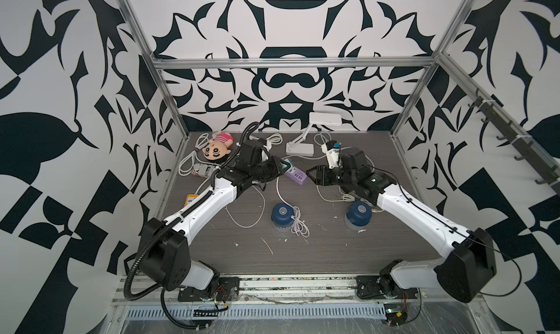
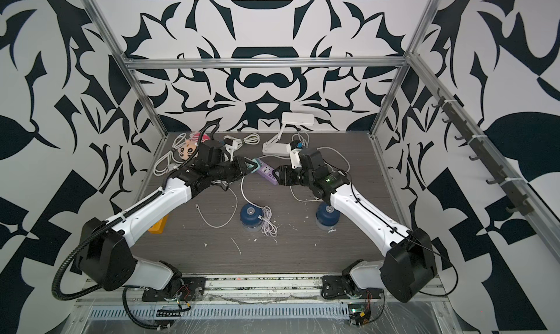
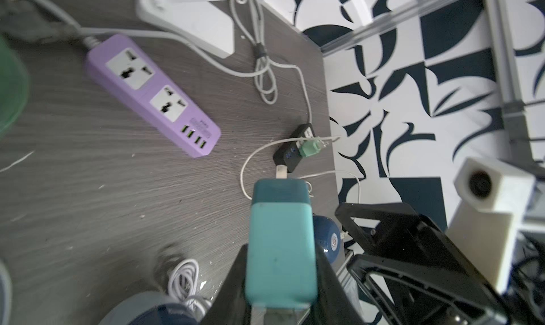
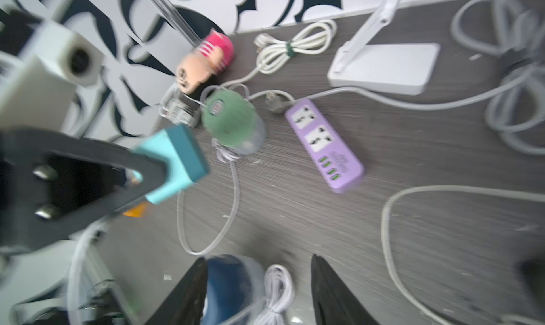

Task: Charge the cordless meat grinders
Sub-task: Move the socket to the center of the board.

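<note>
The teal adapter (image 3: 280, 220) is clamped in the left hand (image 3: 281, 250); the right hand (image 4: 258, 257) is spread, empty. The unheld purple strip (image 3: 153, 93) (nothing pins it) could be shoved aside by a skewed push.

Table (image 1: 333, 241) — matt grey wood grain, flecked white. Strip (image 3: 153, 93) and adapter (image 3: 280, 244): smooth satin plastic. Mint grinder (image 4: 228, 121) — matt plastic dome, clear cup. Doll (image 1: 218, 146): plush cloth. Frame (image 1: 291, 63): brushed metal.
</note>
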`<control>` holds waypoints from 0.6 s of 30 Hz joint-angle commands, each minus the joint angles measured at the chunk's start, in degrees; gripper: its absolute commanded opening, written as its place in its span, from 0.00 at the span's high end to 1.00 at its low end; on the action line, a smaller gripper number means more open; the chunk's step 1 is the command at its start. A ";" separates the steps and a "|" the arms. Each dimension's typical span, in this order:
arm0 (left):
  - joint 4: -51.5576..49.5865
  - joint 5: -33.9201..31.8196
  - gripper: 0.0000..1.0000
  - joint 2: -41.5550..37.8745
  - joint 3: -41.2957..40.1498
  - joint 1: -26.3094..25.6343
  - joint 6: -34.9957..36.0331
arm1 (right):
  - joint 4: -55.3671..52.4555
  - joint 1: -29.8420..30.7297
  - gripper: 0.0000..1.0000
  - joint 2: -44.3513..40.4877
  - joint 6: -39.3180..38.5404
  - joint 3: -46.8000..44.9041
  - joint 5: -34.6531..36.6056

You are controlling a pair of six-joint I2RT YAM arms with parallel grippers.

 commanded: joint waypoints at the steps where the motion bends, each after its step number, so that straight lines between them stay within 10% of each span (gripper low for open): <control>1: 8.95 3.77 1.00 -1.80 -2.51 1.06 2.26 | 10.62 -1.95 0.40 -0.49 10.92 -1.07 -10.95; 12: 30.13 2.96 1.00 0.96 -6.03 2.48 -21.14 | 50.52 -2.49 0.49 6.85 37.91 -10.39 -14.23; 18: 20.95 0.77 1.00 0.50 -7.95 2.38 -19.09 | 39.52 -2.15 0.55 8.96 34.58 -7.14 -12.28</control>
